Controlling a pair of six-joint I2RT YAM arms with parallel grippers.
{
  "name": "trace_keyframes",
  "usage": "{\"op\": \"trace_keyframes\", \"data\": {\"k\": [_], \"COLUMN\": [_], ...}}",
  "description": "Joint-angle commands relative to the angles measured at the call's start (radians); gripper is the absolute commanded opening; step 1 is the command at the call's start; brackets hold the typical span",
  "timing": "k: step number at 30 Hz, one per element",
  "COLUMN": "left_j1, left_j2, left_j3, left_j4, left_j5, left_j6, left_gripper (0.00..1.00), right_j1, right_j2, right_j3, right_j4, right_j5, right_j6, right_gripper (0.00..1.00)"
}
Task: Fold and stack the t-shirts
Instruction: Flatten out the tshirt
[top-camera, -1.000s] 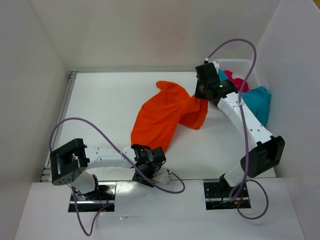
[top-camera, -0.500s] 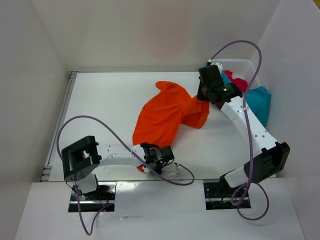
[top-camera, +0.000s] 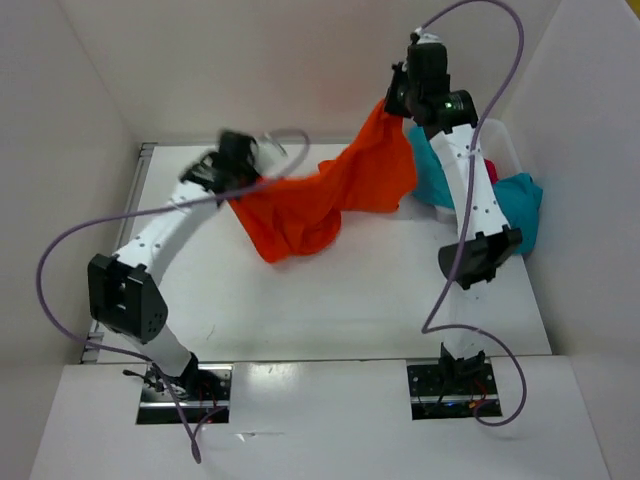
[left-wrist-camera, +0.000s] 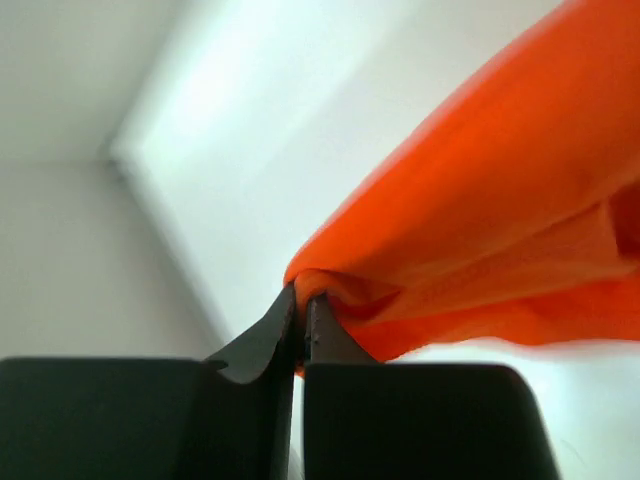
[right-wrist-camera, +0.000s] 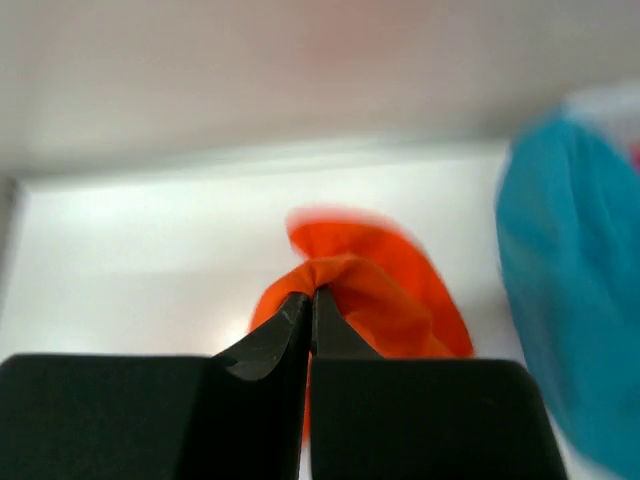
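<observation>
Robot arms hold an orange t-shirt stretched in the air above the white tabletop, its lower folds sagging toward the surface. The left fingers are pressed together on a bunched edge at one end. The right fingers, high up near the back wall, pinch a gathered fold at the other. The cloth looks light and limp, unlikely to slip or tear, but it droops and twists wherever it is unsupported. Holds at matching corners, shoulders or hem, would probably spread it flat best. Three shirts are in the scene: one orange, one teal t-shirt spilling over the rim of a white basket at the right, and one pink-red t-shirt, only a sliver of it showing by the right arm. There is one basket and two arms.
</observation>
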Motion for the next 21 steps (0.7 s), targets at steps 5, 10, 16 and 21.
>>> {"op": "trace_keyframes", "data": {"k": [5, 10, 16, 21], "left_j1": [0.439, 0.494, 0.505, 0.462], "left_j2": [0.082, 0.094, 0.021, -0.192], "left_j3": [0.932, 1.103, 0.794, 0.222], "left_j4": [0.025, 0.01, -0.072, 0.083], "left_j5": [0.054, 0.151, 0.271, 0.202], "left_j6": [-0.122, -0.112, 0.003, 0.192], "left_gripper": [0.0, 0.0, 0.0, 0.01], "right_j1": [-0.117, -0.183, -0.086, 0.083], "right_j2": [0.116, 0.014, -0.105, -0.228], "right_j3": [0.729, 0.73, 0.395, -0.07], "right_j4": [0.182, 0.192, 0.021, -0.019], "right_j5": [-0.083, -0.14, -0.11, 0.007], "right_j6": [0.08, 0.07, 0.023, 0.009], "right_gripper": [0.0, 0.0, 0.0, 0.0]}}
